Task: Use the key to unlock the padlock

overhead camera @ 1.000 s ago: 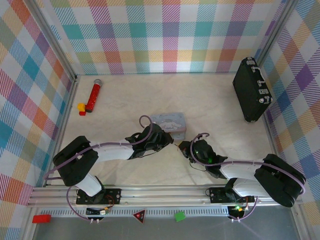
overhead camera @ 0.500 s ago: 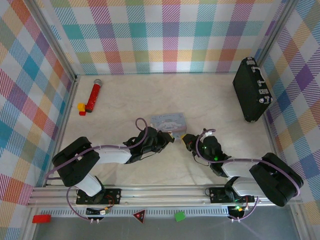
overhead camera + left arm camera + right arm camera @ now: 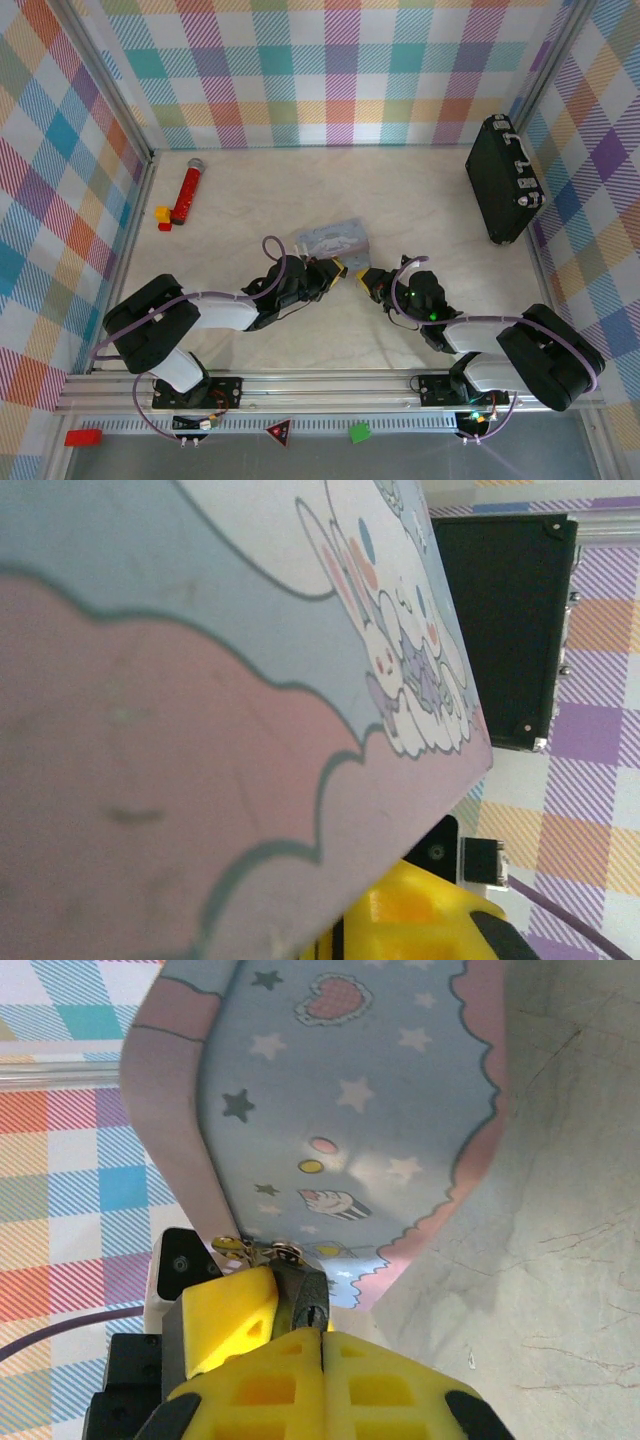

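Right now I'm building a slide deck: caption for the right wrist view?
Shut right claw meets the dark padlock at the pale blue cartoon tin's edge.

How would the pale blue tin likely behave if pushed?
The pale blue tin looks stiff: flat panels, rounded edges. Its glossy paint shows glare, so probably slippery, and it may slide on the smooth table.

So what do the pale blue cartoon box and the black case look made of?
The pale blue cartoon box looks like printed tin, semi-gloss: soft glare on its face. The black rectangular case looks matte, plastic or leatherette, with shiny metal corners and studs; which, I cannot tell.
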Robot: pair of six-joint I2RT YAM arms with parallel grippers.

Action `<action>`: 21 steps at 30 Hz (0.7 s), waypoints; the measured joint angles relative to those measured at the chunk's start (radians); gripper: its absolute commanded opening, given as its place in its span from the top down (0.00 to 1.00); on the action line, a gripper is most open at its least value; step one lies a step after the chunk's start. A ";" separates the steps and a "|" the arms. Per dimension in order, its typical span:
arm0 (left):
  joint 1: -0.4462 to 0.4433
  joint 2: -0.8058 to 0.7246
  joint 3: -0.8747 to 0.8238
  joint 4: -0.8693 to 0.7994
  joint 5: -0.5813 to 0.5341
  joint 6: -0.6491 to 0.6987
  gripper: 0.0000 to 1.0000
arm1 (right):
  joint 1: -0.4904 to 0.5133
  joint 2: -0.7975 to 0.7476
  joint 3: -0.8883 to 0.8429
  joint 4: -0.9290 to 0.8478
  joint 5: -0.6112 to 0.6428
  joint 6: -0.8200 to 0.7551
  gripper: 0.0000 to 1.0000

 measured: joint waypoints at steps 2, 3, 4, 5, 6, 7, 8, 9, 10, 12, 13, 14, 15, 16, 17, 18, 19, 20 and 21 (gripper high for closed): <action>0.003 -0.001 -0.002 0.004 0.000 -0.003 1.00 | -0.005 0.003 0.000 0.005 -0.011 -0.002 1.00; 0.003 -0.001 -0.002 0.006 0.000 -0.004 1.00 | -0.008 0.007 0.000 0.009 -0.019 -0.003 1.00; 0.003 -0.001 -0.002 0.009 0.000 -0.004 1.00 | -0.010 0.012 0.000 0.013 -0.026 -0.003 1.00; 0.003 -0.001 -0.002 0.012 0.000 -0.005 1.00 | -0.010 0.016 0.000 0.016 -0.032 -0.003 1.00; 0.003 -0.001 -0.002 0.015 0.000 -0.006 1.00 | -0.010 0.020 0.000 0.020 -0.039 -0.003 1.00; 0.003 -0.001 -0.002 0.018 0.000 -0.007 1.00 | -0.010 0.026 0.000 0.026 -0.045 -0.003 1.00; 0.003 -0.001 -0.002 0.019 0.000 -0.008 1.00 | -0.012 0.032 0.000 0.031 -0.050 -0.006 1.00; 0.003 -0.001 -0.002 0.019 0.000 -0.009 1.00 | -0.013 0.041 0.000 0.039 -0.056 -0.011 1.00; 0.003 -0.001 -0.003 0.019 0.001 -0.011 1.00 | -0.016 0.054 0.001 0.051 -0.063 -0.015 1.00; 0.003 -0.001 -0.004 0.021 0.002 -0.012 1.00 | -0.023 0.092 0.002 0.083 -0.075 -0.019 1.00; 0.003 -0.001 -0.006 0.023 0.003 -0.013 1.00 | -0.028 0.118 0.002 0.108 -0.080 -0.018 1.00; 0.003 -0.001 -0.007 0.024 0.004 -0.015 1.00 | -0.032 0.142 0.002 0.131 -0.085 -0.018 1.00; 0.003 -0.001 -0.008 0.024 0.005 -0.016 1.00 | -0.037 0.174 0.003 0.163 -0.091 -0.017 1.00; 0.003 -0.001 -0.008 0.024 0.005 -0.017 1.00 | -0.040 0.206 0.005 0.194 -0.098 -0.012 1.00; 0.003 -0.001 -0.009 0.026 0.005 -0.019 1.00 | -0.043 0.232 0.006 0.221 -0.103 -0.006 1.00; 0.003 -0.002 -0.010 0.027 0.005 -0.019 1.00 | -0.046 0.264 0.007 0.254 -0.108 0.002 1.00; 0.003 -0.002 -0.013 0.029 0.006 -0.019 1.00 | -0.050 0.289 0.008 0.283 -0.116 0.010 1.00; 0.004 -0.002 -0.016 0.032 0.008 -0.020 1.00 | -0.055 0.306 0.008 0.303 -0.124 0.018 1.00; 0.004 -0.002 -0.020 0.038 0.008 -0.023 1.00 | -0.061 0.316 0.008 0.317 -0.127 0.025 1.00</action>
